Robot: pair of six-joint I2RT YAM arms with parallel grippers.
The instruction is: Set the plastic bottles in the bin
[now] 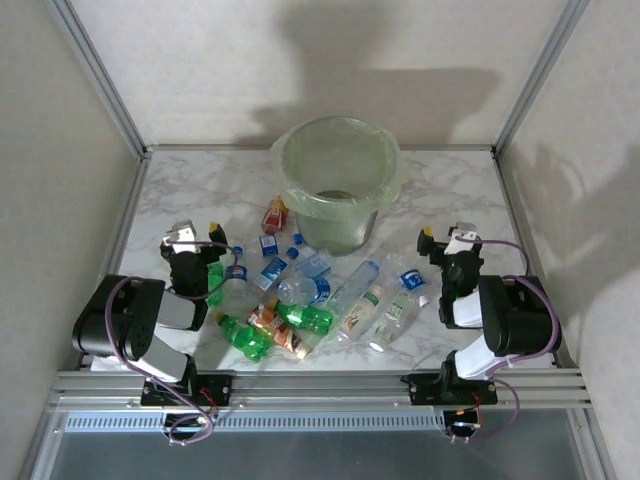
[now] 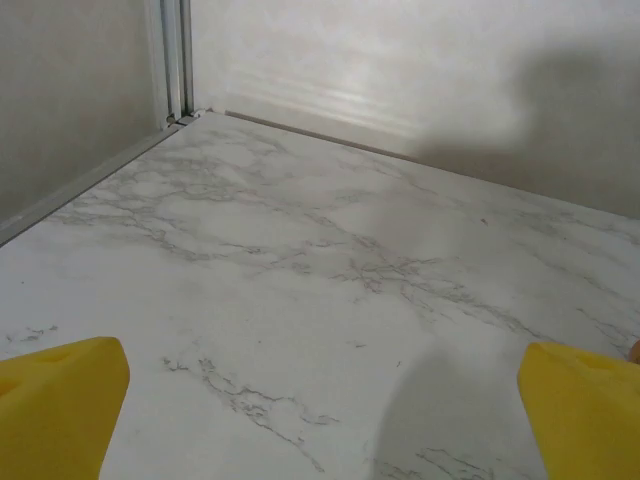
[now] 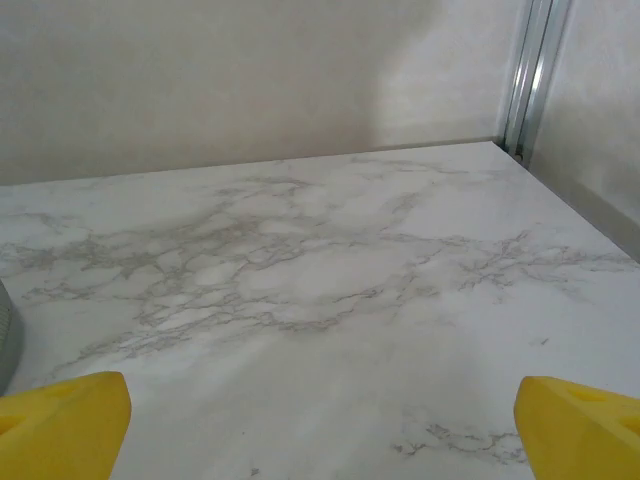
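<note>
**Bottles Heaped Before Bin on Table**

The bin (image 1: 345,225) stands at the far middle of the table (image 1: 190,190). The plastic bottles (image 1: 310,295) lie heaped on its near side, spreading toward the near edge. The left gripper (image 1: 197,232) sits left of the heap and the right gripper (image 1: 447,236) right of it.
</note>
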